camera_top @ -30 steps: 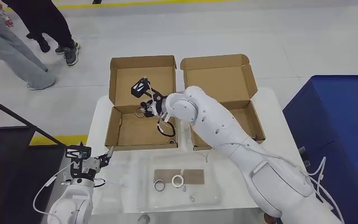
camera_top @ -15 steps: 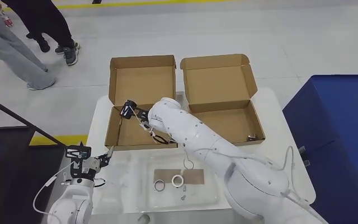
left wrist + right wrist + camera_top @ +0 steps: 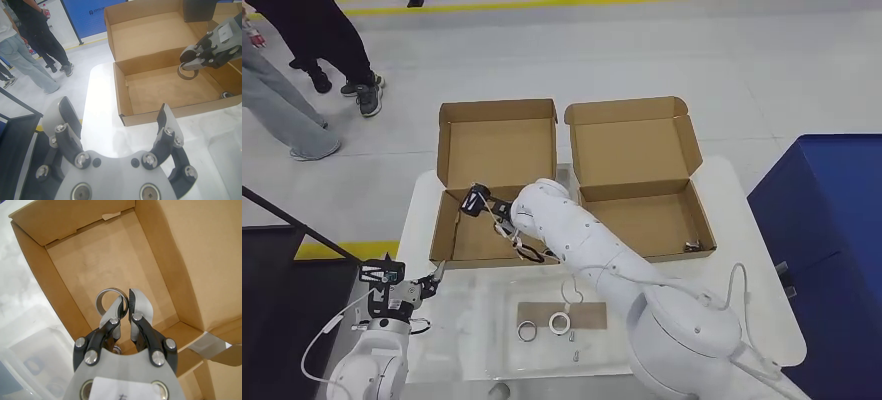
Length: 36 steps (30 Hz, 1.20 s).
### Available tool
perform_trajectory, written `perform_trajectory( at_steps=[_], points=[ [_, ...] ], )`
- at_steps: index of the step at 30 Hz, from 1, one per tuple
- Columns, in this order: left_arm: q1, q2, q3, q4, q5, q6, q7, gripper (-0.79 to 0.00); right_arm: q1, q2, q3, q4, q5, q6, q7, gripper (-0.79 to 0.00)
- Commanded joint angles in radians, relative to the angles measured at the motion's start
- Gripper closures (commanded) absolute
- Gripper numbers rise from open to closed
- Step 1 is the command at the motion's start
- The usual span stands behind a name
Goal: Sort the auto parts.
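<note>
— What does the right tool [image 3: 126, 303] have?
— It pinches the wall of a metal ring [image 3: 98, 307], one finger inside the hoop and one outside. The ring hangs above the floor of the left cardboard box [image 3: 105, 262].
— Anything else in that box?
— A bearing [image 3: 226, 94] lies in its near corner.
— And the left tool [image 3: 113, 106]?
— Its fingers are spread wide around nothing, above the white surface [image 3: 98, 85] near the box's front left corner.

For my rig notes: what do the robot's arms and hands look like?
The right arm and left arm are rounded white shells with white cables. Left hand and right hand: grey fingers, black ribbed pads, black links, silver screws; a white sticker on the right.
</note>
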Motion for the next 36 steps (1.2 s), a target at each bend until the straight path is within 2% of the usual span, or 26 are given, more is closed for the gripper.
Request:
perform_trajectory(
  at_steps=[1,4,7,13,17,24,28,34,35,36],
  points=[
    [0.000,0.000,0.000,0.000,0.000,0.000,0.000,-0.785,0.000,0.000,0.000,0.000,0.000,0.000,0.000,0.000],
    [0.000,0.000,0.000,0.000,0.000,0.000,0.000,-0.785,-0.014,0.016,0.024,0.016,0.028,-0.057,-0.099,0.000],
    [0.000,0.000,0.000,0.000,0.000,0.000,0.000,-0.785,-0.020,0.037,0.059,0.056,0.081,-0.171,-0.200,0.000],
    [0.000,0.000,0.000,0.000,0.000,0.000,0.000,-0.785,-0.040,0.068,0.109,0.112,0.162,-0.310,-0.289,0.000],
    [0.000,0.000,0.000,0.000,0.000,0.000,0.000,-0.785,-0.055,0.077,0.122,0.107,0.174,-0.283,-0.282,0.000],
    [0.000,0.000,0.000,0.000,0.000,0.000,0.000,-0.785,-0.068,0.071,0.105,0.082,0.117,-0.088,-0.156,0.000],
    [0.000,0.000,0.000,0.000,0.000,0.000,0.000,-0.785,-0.072,0.064,0.100,0.073,0.096,-0.025,-0.097,0.000],
    [0.000,0.000,0.000,0.000,0.000,0.000,0.000,-0.785,-0.073,0.055,0.102,0.069,0.085,-0.008,-0.073,0.000],
    [0.000,0.000,0.000,0.000,0.000,0.000,0.000,-0.785,-0.072,0.054,0.103,0.071,0.085,-0.009,-0.072,-0.166],
    [0.000,0.000,0.000,0.000,0.000,0.000,0.000,-0.785,-0.071,0.054,0.104,0.072,0.084,-0.010,-0.074,-0.299]
  ],
)
